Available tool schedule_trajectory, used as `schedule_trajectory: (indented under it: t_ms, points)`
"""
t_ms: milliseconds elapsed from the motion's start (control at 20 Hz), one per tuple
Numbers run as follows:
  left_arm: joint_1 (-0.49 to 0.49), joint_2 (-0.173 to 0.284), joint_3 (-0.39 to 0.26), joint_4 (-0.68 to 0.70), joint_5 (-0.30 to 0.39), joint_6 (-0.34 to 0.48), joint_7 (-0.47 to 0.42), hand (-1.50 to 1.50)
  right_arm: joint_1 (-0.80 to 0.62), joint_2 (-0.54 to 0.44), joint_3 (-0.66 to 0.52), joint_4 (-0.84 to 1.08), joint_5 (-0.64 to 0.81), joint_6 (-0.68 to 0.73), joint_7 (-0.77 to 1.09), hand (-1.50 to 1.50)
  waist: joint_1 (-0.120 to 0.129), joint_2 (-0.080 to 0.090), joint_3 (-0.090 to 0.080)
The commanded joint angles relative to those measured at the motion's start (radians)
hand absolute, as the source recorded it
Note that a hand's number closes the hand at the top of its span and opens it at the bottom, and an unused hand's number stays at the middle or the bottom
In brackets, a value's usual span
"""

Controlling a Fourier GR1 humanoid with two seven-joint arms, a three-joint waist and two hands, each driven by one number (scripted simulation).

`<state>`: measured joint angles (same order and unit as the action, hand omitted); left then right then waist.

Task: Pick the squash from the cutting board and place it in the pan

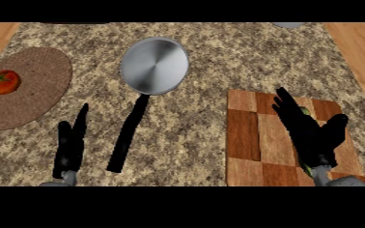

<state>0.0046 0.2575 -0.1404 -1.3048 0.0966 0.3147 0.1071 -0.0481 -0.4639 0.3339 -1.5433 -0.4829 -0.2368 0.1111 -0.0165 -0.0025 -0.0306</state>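
Right now I'm at the grasp step: my right hand [308, 128] sits over the cutting board [246, 145], fingers stretched forward and the thumb splayed out to its right side, not yet closed on anything. Squash [306, 111] is almost fully hidden under that hand; only a small greenish bit peeks out between the fingers and thumb, plus a sliver near the wrist, so it lies directly beneath the palm, on the board. Can't tell if the fingers are touching it yet. Pan [155, 65] is well off to the hand's left and further ahead, on the counter [235, 63], handle pointing back toward me. Left hand [72, 142] rests open, fingers straight, just left of the pan handle, idle. Far left of it, a tomato [7, 81] on a round mat [39, 84], not relevant. Next move, I judge: curl fingers and thumb round the squash, lift, then carry left and forward over the pan.
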Motion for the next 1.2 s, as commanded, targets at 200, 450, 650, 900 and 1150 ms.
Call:
schedule_trajectory:
  t_ms: [200, 450, 650, 900, 1150]
  points:
    - [0.198, 0.159, -0.026, -0.365, -0.066, -0.041, 0.02, 0.0, -0.105, -0.043, -0.31, 0.019, -0.027, -0.182, -0.078, -1.5, -0.026, -0.004, 0.032]
    - [0.202, 0.174, -0.026, -0.394, -0.065, -0.052, 0.026, 0.0, 0.084, -0.103, -0.404, 0.135, 0.068, -0.492, 0.061, -1.5, -0.079, -0.01, 0.028]
    - [0.119, 0.183, -0.03, -0.374, -0.073, -0.085, 0.069, 0.0, 0.303, -0.214, -0.33, -0.067, 0.15, -0.503, 0.178, -1.5, -0.033, -0.004, 0.027]
    - [0.111, 0.173, -0.01, -0.315, -0.065, -0.098, 0.021, 0.0, 0.403, -0.481, -0.295, -0.182, 0.213, -0.35, 0.349, -1.5, -0.017, -0.001, 0.026]
    - [0.094, 0.153, -0.043, -0.302, -0.08, -0.124, 0.023, 0.0, 0.349, -0.621, -0.338, -0.222, 0.13, -0.131, 0.474, -1.5, 0.01, 0.002, 0.029]
